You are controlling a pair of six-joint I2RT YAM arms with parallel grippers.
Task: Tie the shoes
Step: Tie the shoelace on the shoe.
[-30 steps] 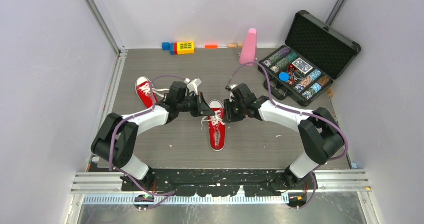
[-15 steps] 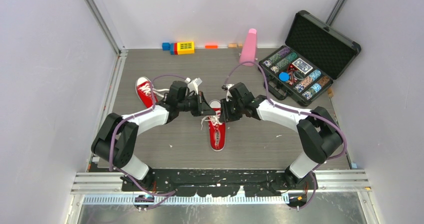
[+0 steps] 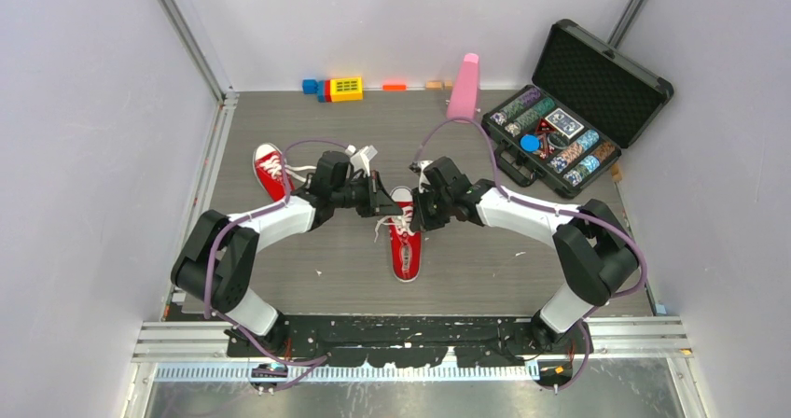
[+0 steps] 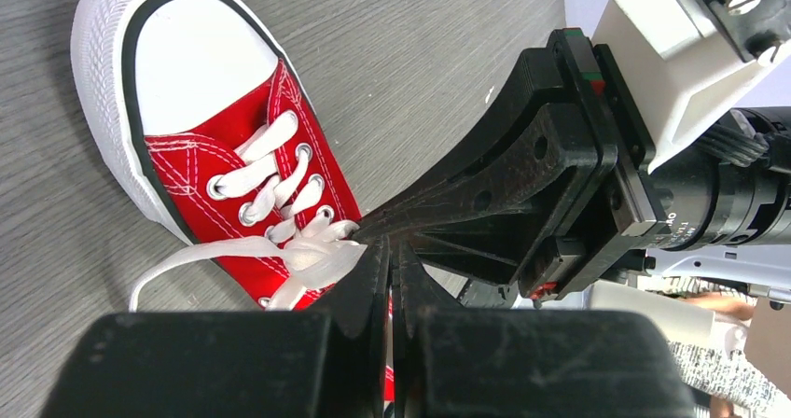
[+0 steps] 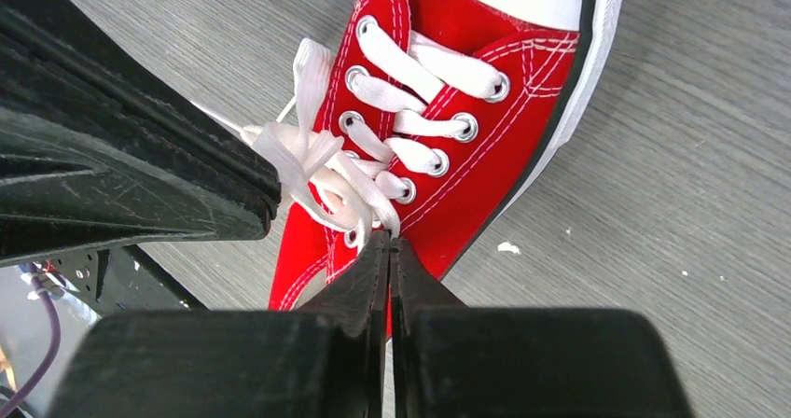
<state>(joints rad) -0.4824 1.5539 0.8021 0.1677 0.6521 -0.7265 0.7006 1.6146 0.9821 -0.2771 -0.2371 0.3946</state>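
Wrist views: left claw, right claw both clamped on lace; overhead alone shows second shoe.

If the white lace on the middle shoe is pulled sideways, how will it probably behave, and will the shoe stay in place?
The white lace is likely floppy: it lies in loose loops beside the eyelets. It looks flat and woven, so it probably does not slip easily. The shoe looks small and light, so a pull may drag it.

Our arms wear white shells between black joints behind the left gripper and right gripper. Purple cables trail back, and our fingers are scuffed matte black.
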